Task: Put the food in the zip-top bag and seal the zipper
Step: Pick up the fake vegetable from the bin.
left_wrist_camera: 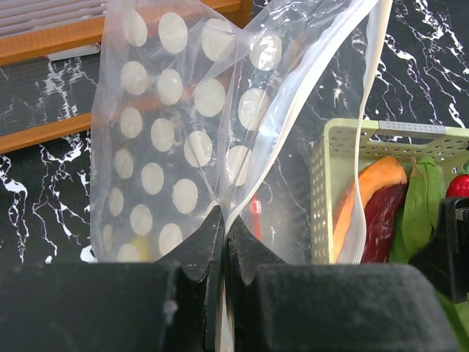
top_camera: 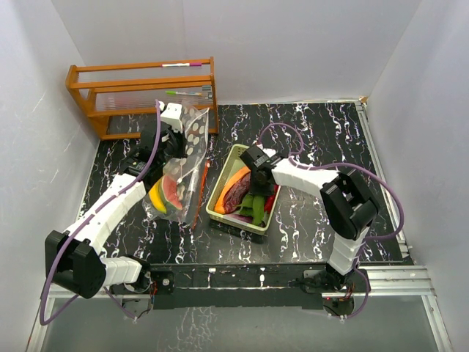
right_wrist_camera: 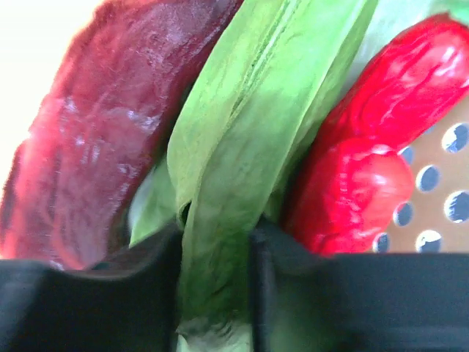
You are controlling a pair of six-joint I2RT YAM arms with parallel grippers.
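My left gripper (left_wrist_camera: 223,227) is shut on the rim of the clear zip-top bag (left_wrist_camera: 176,132) with white dots and holds its mouth up; in the top view the bag (top_camera: 185,158) hangs above the table with a yellow banana (top_camera: 156,199) and a watermelon slice (top_camera: 171,192) inside. My right gripper (right_wrist_camera: 216,242) is down in the pale green basket (top_camera: 223,215), its fingers closed on a green pod (right_wrist_camera: 249,147). A purple aubergine (right_wrist_camera: 95,139) lies left of the pod and a red chilli (right_wrist_camera: 366,161) right of it. An orange wedge (top_camera: 231,187) lies in the basket.
A wooden rack (top_camera: 143,92) with pens on it stands at the back left. An orange-red stick (top_camera: 199,198) lies on the black marbled table between bag and basket. White walls enclose the table.
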